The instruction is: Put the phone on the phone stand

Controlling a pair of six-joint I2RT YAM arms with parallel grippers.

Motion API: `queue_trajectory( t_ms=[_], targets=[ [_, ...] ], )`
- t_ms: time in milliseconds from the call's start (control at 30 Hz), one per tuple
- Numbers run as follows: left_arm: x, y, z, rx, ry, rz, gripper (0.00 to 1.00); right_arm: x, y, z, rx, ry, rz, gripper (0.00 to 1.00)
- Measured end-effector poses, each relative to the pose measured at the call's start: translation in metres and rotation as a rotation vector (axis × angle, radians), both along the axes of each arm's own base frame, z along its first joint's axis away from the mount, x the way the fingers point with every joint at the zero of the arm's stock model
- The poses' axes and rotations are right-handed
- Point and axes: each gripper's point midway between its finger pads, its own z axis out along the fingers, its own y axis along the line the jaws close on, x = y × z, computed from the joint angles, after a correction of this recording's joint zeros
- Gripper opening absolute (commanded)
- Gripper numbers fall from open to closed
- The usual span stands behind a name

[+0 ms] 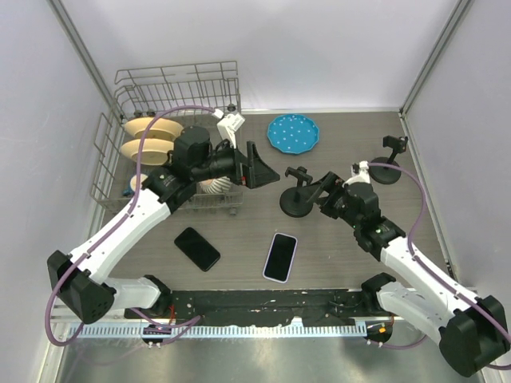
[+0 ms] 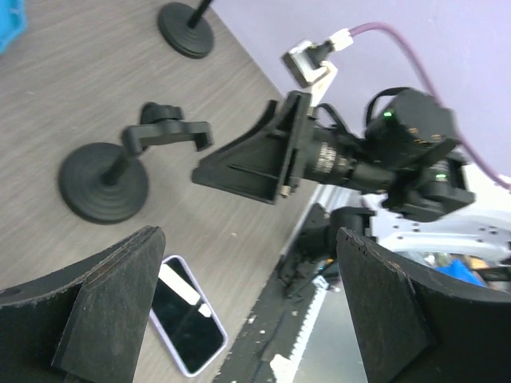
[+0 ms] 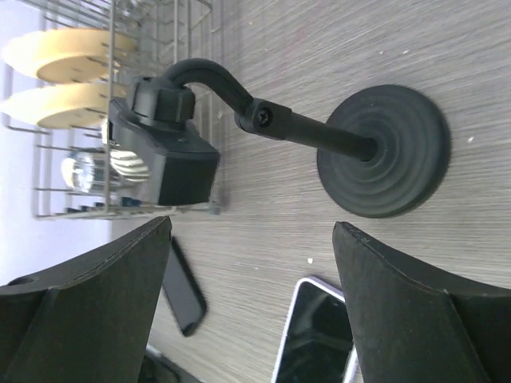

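Right end effector [image 1: 319, 191] fingers apart, empty; left end effector [image 1: 263, 170] likewise. White-cased phone [image 1: 280, 256] lies flat on counter [image 1: 239, 233], base-side and slightly left of the right end effector, long axis roughly near-far. Black phone [image 1: 197, 248] further left. Right arm looks nearer. Phone stand [image 1: 297, 199] just beyond, beside right end effector.

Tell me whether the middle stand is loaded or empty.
Empty. The stand has nothing in its clamp; the black phone and the white phone both lie flat on the table.
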Motion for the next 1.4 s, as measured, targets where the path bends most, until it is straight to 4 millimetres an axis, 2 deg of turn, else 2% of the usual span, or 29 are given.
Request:
queue_trajectory(
  t_ms=[200,367,467,500,600,767,800,1067,1100,1200,1400],
  targets=[
    [-0.009,-0.017,-0.001,-0.112,0.135,-0.008,0.92,0.001,-0.001,-0.001,0.188,-0.033,-0.015,0.84],
    [-0.002,-0.018,-0.01,-0.095,0.156,0.019,0.91,0.01,-0.002,0.031,0.268,-0.136,-0.015,0.81],
    [0.002,-0.016,-0.015,-0.074,0.132,0.034,0.91,0.015,-0.004,0.04,0.295,-0.167,-0.024,0.71],
    [0.003,-0.016,-0.015,-0.07,0.121,0.036,0.9,0.017,-0.004,0.042,0.303,-0.17,-0.025,0.63],
    [0.005,-0.012,-0.024,-0.053,0.111,0.042,0.9,0.023,0.0,0.041,0.331,-0.164,-0.019,0.52],
    [0.001,-0.004,-0.045,-0.012,0.108,0.041,0.9,0.033,0.008,0.038,0.382,-0.153,-0.005,0.47],
    [0.001,-0.003,-0.046,-0.004,0.105,0.04,0.9,0.034,0.008,0.038,0.391,-0.155,-0.004,0.44],
    [-0.004,-0.004,-0.046,-0.004,0.1,0.007,0.9,0.034,0.001,0.036,0.461,-0.181,-0.006,0.2],
    [-0.005,-0.005,-0.046,-0.005,0.101,0.001,0.9,0.034,0.0,0.036,0.467,-0.182,-0.001,0.13],
    [-0.007,-0.006,-0.045,-0.007,0.103,-0.01,0.9,0.035,-0.003,0.035,0.479,-0.186,0.015,0.01],
    [-0.01,-0.007,-0.046,-0.005,0.096,-0.025,0.9,0.035,-0.004,0.033,0.534,-0.175,0.086,0.01]
  ],
)
